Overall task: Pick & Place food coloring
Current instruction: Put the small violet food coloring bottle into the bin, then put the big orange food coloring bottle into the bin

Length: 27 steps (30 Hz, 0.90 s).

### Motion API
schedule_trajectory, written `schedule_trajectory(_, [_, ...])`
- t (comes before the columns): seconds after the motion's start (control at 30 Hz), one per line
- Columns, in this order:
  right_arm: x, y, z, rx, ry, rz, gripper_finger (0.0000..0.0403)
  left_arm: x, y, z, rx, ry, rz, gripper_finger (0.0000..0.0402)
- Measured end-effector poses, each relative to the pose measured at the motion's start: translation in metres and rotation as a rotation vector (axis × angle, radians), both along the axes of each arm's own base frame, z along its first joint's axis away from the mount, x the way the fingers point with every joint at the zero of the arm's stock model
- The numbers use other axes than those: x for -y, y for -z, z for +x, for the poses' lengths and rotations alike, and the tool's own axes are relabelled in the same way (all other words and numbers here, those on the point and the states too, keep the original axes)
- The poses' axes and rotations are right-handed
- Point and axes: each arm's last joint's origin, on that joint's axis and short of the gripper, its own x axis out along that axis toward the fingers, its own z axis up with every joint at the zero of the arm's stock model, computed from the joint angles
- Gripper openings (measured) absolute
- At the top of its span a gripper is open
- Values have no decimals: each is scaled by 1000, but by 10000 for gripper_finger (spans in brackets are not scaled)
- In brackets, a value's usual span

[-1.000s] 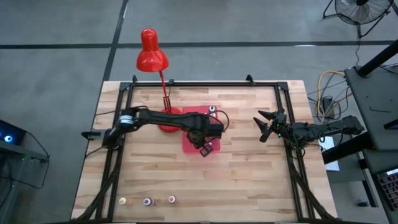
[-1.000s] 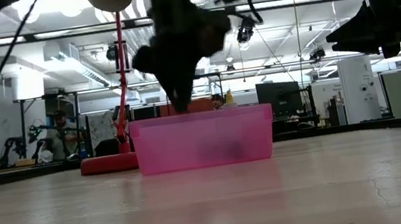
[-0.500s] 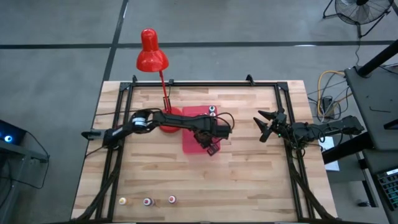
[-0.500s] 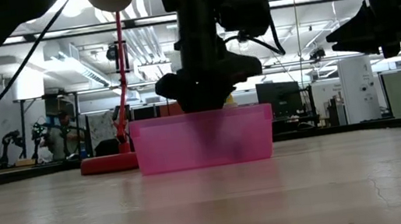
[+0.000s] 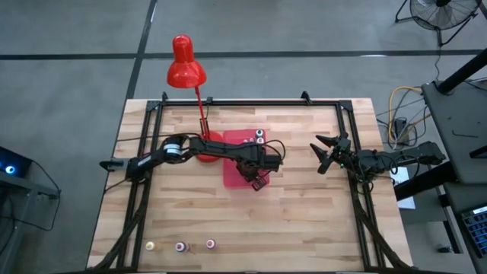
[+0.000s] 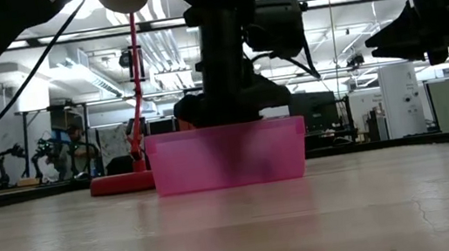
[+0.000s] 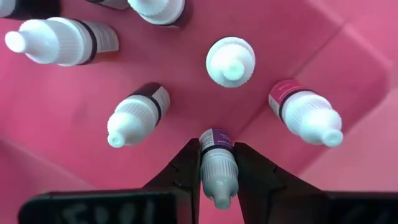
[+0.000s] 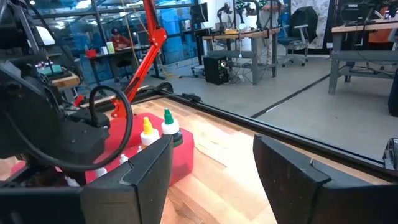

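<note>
The left pincer point(image 7: 219, 177) pinches a small white-capped bottle of food coloring point(image 7: 217, 165) between its two dark fingers point(image 7: 186, 168), holding it lying along the fingers, cap toward the wrist, just above the floor of the pink tray point(image 7: 348, 56). The grip sits on the bottle's cap, with the dark label end poking out ahead, which looks like a hold meant to set the bottle down inside the tray, or to lift it clear.

Around it, other bottles point(image 7: 137, 118) lie or stand on the tray floor, each apart from the held one: one upright with its round cap facing up point(image 7: 230, 60), one tipped toward the tray's corner point(image 7: 306, 115), another on its side point(image 7: 59, 40).

From above, the left arm point(image 5: 205, 146) reaches across the desk point(image 5: 304, 221) past the base of the red lamp point(image 5: 185, 68) and dips into the tray point(image 5: 232, 179) near the desk's middle. Three more bottles point(image 5: 179, 246) stand in a row at the desk's near edge, well apart from the tray, apparently yet to be handled.

The right pincer point(image 5: 323, 154) waits with its fingers spread, empty, above the desk's right side, clear of the tray.
</note>
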Motion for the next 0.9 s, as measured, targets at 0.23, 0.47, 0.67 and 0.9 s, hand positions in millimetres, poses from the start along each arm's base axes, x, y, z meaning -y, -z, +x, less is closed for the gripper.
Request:
schedule_trajectory(0.23, [0, 0, 0, 0, 0, -1, 215, 0, 0, 2, 19, 3, 0, 75])
schedule_trajectory(0.47, [0, 0, 0, 0, 0, 0, 215, 0, -6, 2, 48, 12, 1, 111])
schedule_trajectory(0.67, [0, 0, 0, 0, 0, -1, 215, 0, -18, -3, 53, 20, 1, 149])
schedule_trajectory(0.9, [0, 0, 0, -1, 0, -1, 215, 0, -49, -18, 46, 25, 1, 167])
